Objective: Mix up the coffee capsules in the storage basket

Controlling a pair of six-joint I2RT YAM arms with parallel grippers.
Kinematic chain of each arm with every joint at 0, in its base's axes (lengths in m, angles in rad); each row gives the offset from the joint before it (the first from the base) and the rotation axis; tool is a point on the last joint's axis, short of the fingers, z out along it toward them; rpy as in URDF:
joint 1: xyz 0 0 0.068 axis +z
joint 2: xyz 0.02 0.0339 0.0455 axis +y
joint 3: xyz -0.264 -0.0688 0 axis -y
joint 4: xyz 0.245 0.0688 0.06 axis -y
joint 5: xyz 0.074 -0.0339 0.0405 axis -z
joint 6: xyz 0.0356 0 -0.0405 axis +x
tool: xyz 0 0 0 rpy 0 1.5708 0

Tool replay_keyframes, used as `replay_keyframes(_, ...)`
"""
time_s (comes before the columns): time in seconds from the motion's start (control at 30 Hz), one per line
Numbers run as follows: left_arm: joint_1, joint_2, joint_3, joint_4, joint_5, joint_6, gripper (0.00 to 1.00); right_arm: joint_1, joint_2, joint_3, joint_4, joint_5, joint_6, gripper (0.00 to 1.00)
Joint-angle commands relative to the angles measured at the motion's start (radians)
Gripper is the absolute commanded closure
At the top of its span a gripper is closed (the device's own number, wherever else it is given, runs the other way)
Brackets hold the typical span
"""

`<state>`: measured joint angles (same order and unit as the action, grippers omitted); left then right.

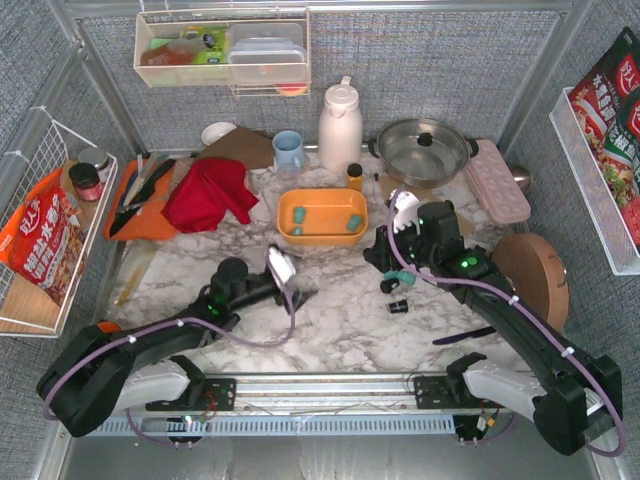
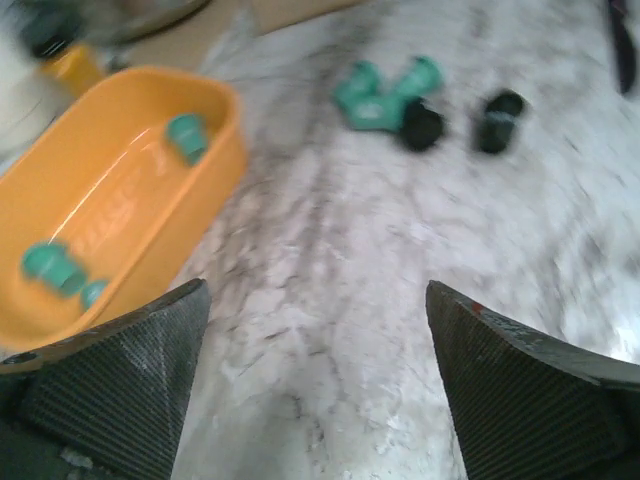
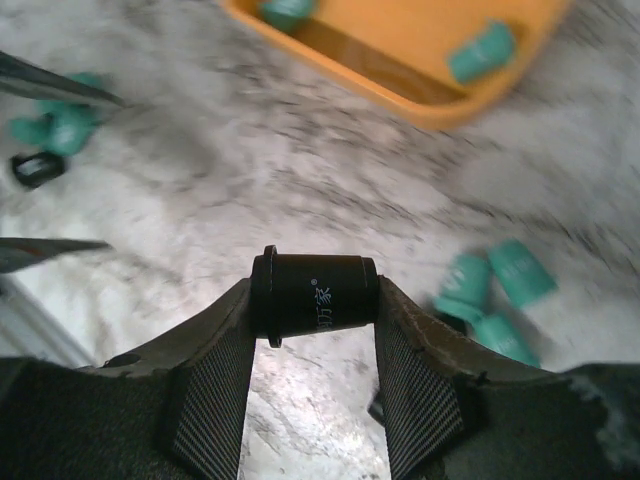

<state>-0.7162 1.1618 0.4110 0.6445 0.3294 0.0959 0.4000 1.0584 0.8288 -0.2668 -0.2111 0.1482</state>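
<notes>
The orange storage basket (image 1: pixel 322 232) stands mid-table with a few teal coffee capsules (image 1: pixel 352 222) inside. It shows at the left in the left wrist view (image 2: pixel 215 180) and at the top in the right wrist view (image 3: pixel 400 85). My right gripper (image 3: pixel 314 300) (image 1: pixel 383 262) is shut on a black capsule (image 3: pixel 315 293) held sideways above the marble, right of the basket. More teal capsules (image 3: pixel 495 290) and a black one (image 1: pixel 398 306) lie loose on the table under it. My left gripper (image 2: pixel 315 330) (image 1: pixel 298 290) is open and holds nothing, front-left of the basket, facing loose capsules (image 2: pixel 385 92).
Behind the basket stand a blue mug (image 1: pixel 289 150), a white thermos (image 1: pixel 340 125) and a steel pot (image 1: pixel 422 150). A red cloth (image 1: pixel 210 192) and a cutting board with knives (image 1: pixel 140 195) lie at the left. A round wooden board (image 1: pixel 535 275) lies at the right.
</notes>
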Motion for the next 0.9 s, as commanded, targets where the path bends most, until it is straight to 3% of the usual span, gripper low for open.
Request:
replay_keyframes(0.0, -0.033, -0.006, -0.114, 0.35, 0.237, 0.307, 0.01, 0.018, 0.006, 0.033, 0.114, -0.369, -0.205, 0.66)
replay_keyframes(0.17, -0.033, -0.02, -0.013, 0.181, 0.211, 0.15, 0.01, 0.081, -0.011, 0.01, 0.132, -0.449, -0.489, 0.66)
replay_keyframes(0.3, -0.032, -0.036, 0.017, 0.178, 0.212, -0.027, 0.01, 0.136, -0.027, -0.043, 0.193, -0.473, -0.691, 0.66)
replay_keyframes(0.5, -0.033, -0.123, 0.031, 0.089, 0.145, -0.322, 0.05, 0.192, -0.056, -0.116, 0.309, -0.413, -0.839, 0.65)
replay_keyframes(0.67, -0.033, -0.17, 0.084, -0.05, 0.0, -0.519, 0.13, 0.22, -0.079, -0.214, 0.433, -0.363, -1.042, 0.66)
replay_keyframes(0.87, -0.033, -0.103, 0.18, -0.197, -0.045, -0.67, 0.17, 0.245, -0.077, -0.242, 0.498, -0.297, -1.117, 0.69)
